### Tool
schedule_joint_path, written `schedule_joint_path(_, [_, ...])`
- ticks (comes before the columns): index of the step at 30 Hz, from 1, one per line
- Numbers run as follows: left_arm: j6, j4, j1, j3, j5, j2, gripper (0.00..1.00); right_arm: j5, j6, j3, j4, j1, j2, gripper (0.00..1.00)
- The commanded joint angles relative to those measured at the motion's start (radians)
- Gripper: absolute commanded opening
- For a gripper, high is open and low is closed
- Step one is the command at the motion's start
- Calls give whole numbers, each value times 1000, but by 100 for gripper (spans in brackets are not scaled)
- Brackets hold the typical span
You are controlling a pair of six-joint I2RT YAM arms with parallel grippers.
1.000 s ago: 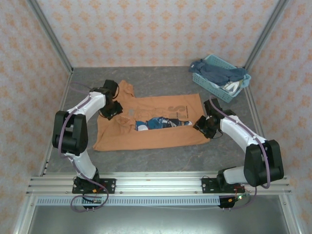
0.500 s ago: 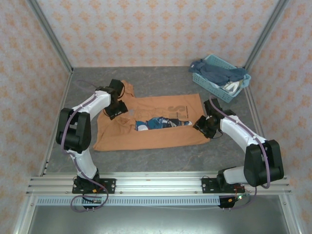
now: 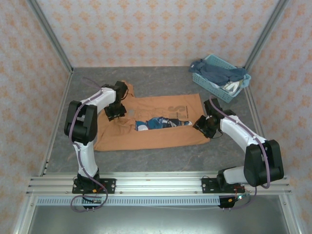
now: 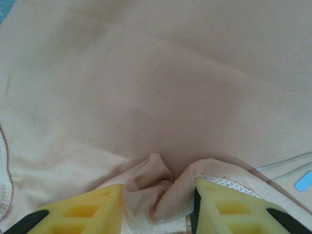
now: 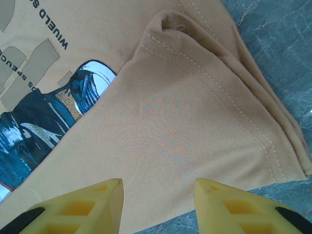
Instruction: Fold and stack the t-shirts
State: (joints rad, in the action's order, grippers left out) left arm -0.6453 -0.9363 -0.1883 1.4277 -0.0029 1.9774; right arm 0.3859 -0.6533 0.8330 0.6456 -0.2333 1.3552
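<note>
The orange-brown t-shirt (image 3: 161,135) lies spread on the grey table, and its blue denim figure print (image 3: 163,122) shows in a gap between folded-in flaps. My left gripper (image 3: 115,111) sits on the shirt's left part near the sleeve. Its yellow fingers (image 4: 73,212) are closing on a bunched fold of orange cloth (image 4: 156,190). My right gripper (image 3: 202,125) hovers at the shirt's right edge. It is open (image 5: 158,207) over a folded orange flap (image 5: 195,112), with nothing pinched. The print (image 5: 44,117) shows at the left of the right wrist view.
A light-blue lattice basket (image 3: 207,86) stands at the back right, holding a dark blue tee (image 3: 217,72) and a white one (image 3: 233,87). Bare grey table (image 3: 161,158) lies between the shirt and the metal rail (image 3: 156,183) at the near edge.
My left arm has swung its elbow in toward the right and lowered the gripper a little over the shirt's left part. The right arm has not moved.
</note>
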Motion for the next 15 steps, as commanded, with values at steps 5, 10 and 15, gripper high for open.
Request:
schedule_joint_path(5, [1, -67, -25, 74, -76, -20, 17, -8, -2, 2, 1, -8, 8, 43])
schedule_joint_path(10, [4, -97, -24, 116, -94, -23, 0, -8, -3, 3, -3, -6, 12, 42])
schedule_joint_path(15, [6, -97, -24, 157, -72, -5, 0, -7, -5, 1, -3, -7, 10, 42])
